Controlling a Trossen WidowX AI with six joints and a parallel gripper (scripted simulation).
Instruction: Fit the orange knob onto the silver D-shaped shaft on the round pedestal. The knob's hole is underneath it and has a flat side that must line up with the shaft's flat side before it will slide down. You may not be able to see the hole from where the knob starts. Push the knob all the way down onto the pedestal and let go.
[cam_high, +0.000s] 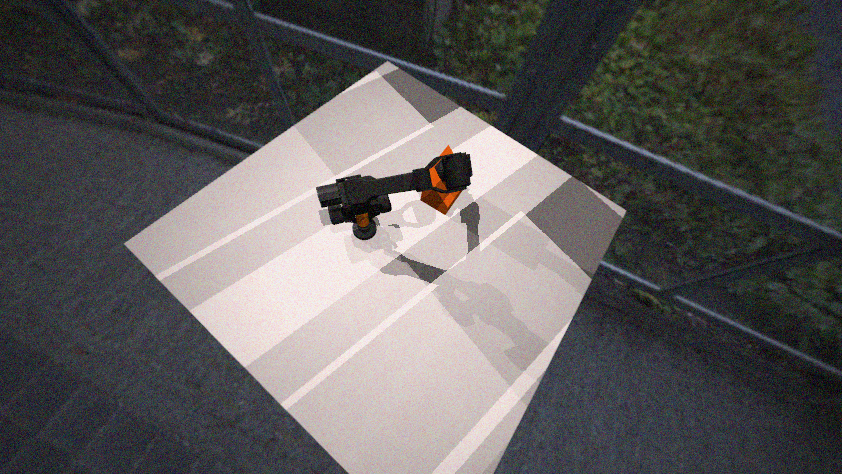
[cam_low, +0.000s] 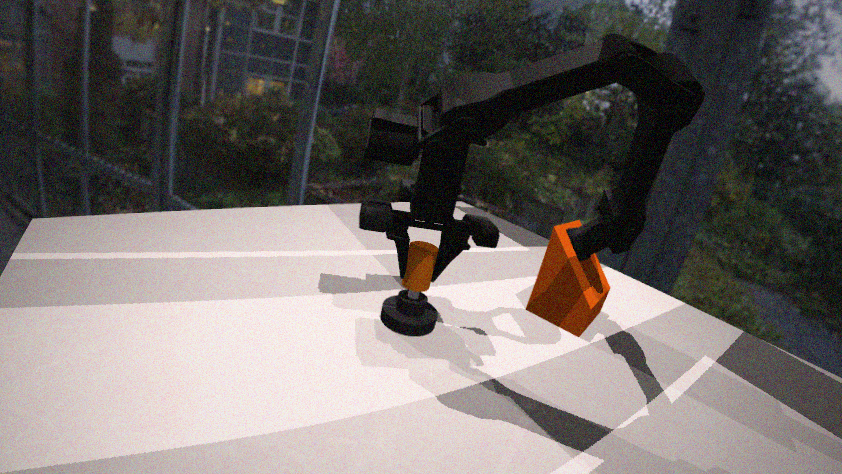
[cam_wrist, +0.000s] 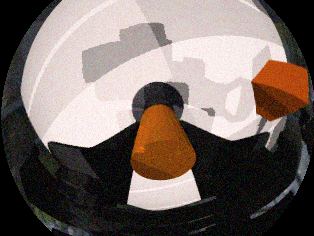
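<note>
The orange knob (cam_high: 362, 220) (cam_low: 420, 266) (cam_wrist: 162, 145) is between the fingers of my gripper (cam_low: 419, 276), which is shut on it. The knob leans slightly, its top a little to the right in the exterior view. Its lower end is at the top of the silver shaft (cam_low: 414, 294), and a short length of shaft shows below it, above the pedestal collar. The black round pedestal (cam_high: 364, 230) (cam_low: 408, 319) (cam_wrist: 158, 91) stands on the table. The knob's hole and the shaft's flat side are hidden.
An orange angular block (cam_high: 440, 200) (cam_low: 559, 294) (cam_wrist: 281, 87) stands at the arm's base, to the right of the pedestal. Shadows of the arm and bright stripes lie across the pale table (cam_high: 353, 376) (cam_low: 176, 376).
</note>
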